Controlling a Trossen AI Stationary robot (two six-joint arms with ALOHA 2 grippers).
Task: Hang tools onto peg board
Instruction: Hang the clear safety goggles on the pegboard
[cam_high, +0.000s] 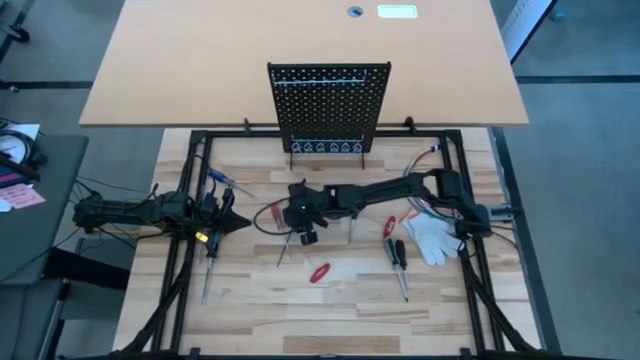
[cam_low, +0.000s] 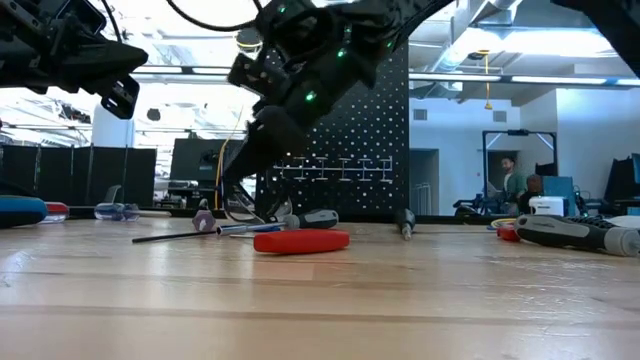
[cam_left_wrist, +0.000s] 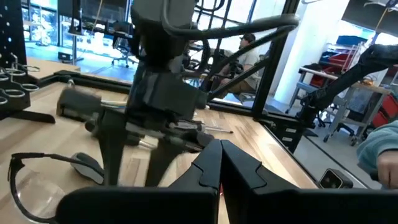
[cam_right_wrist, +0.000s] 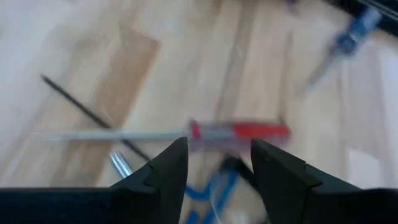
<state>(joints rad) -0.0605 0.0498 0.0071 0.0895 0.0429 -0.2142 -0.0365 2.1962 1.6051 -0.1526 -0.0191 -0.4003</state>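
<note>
Presently the right pincer (cam_right_wrist: 213, 163) hangs with its fingers apart just above a red-handled screwdriver (cam_right_wrist: 239, 132) lying flat on the table (cam_high: 250, 300). It should straddle the handle squarely before closing. A thin black shaft (cam_right_wrist: 87, 109) crosses close by and could snag. The left pincer (cam_high: 222, 222) waits closed at the left. The peg board (cam_high: 328, 105) stands upright behind.

Wooden table (cam_high: 250, 310): screwdrivers (cam_high: 400, 262), red handle (cam_high: 319, 272), white glove (cam_high: 432, 237), peg board (cam_high: 328, 105).
</note>
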